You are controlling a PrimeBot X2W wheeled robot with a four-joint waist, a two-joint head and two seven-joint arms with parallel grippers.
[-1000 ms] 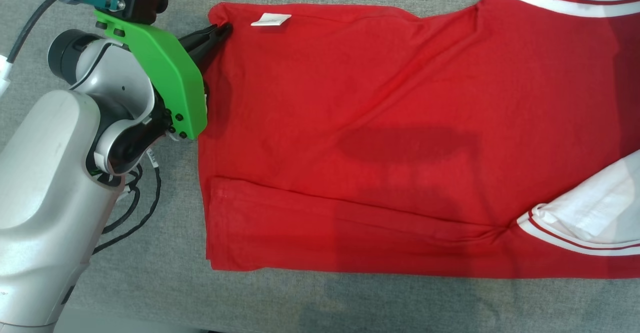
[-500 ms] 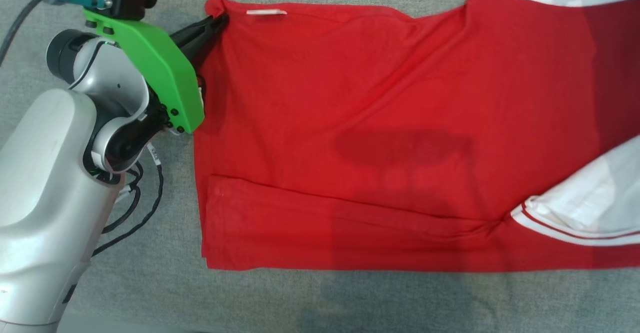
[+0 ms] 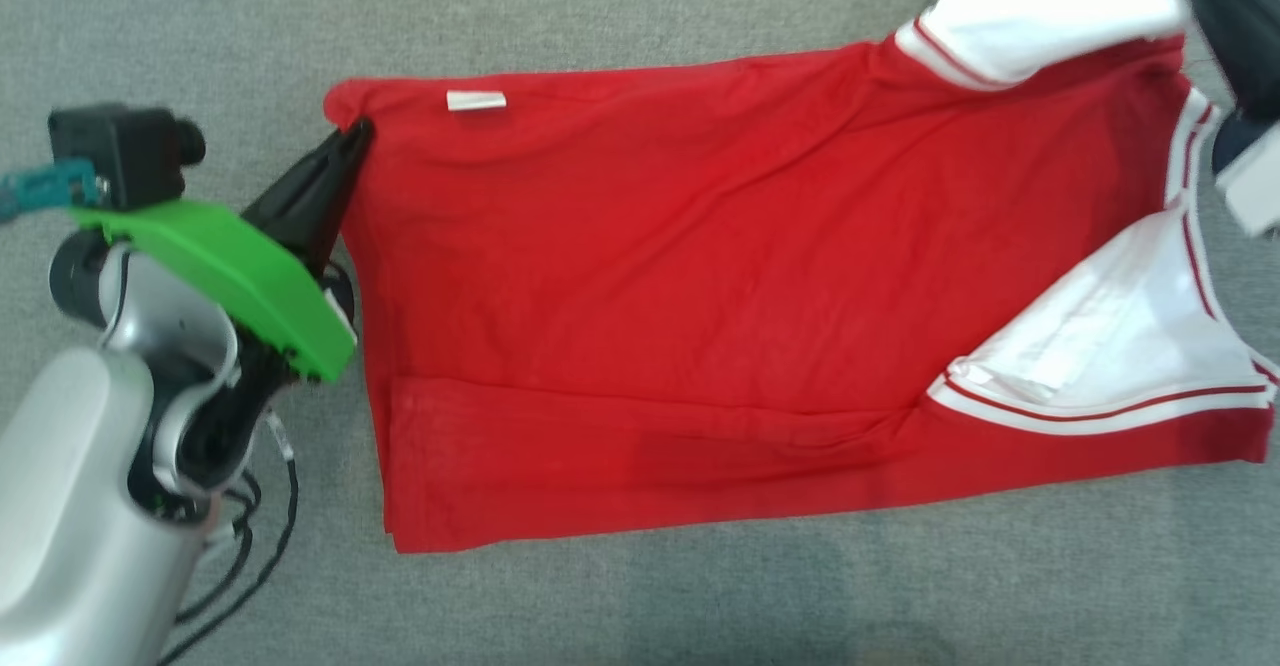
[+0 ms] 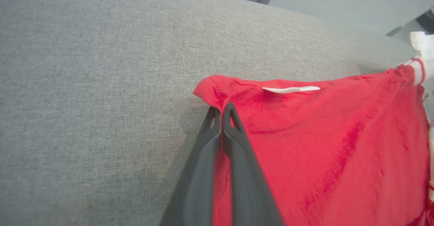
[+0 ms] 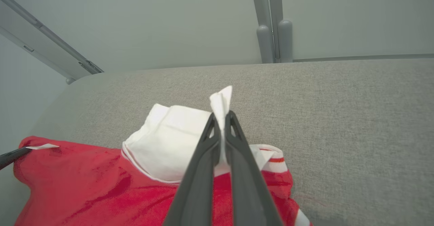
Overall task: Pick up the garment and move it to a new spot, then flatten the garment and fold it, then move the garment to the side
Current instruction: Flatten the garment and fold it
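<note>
Shirt (image 3: 700, 296) is partly lifted off grey surface (image 3: 650, 6); left gripper (image 4: 222, 109) clamped on hem corner (image 4: 212, 87), right gripper (image 5: 222, 117) clamped on white sleeve (image 5: 169, 141).

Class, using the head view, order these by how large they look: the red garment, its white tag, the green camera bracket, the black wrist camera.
1. red garment
2. green camera bracket
3. black wrist camera
4. white tag
Bracket and camera sit nearer the lens, so they look enlarged.

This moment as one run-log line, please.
left gripper: shut on garment corner | right gripper: shut on garment sleeve | garment: spread out
</note>
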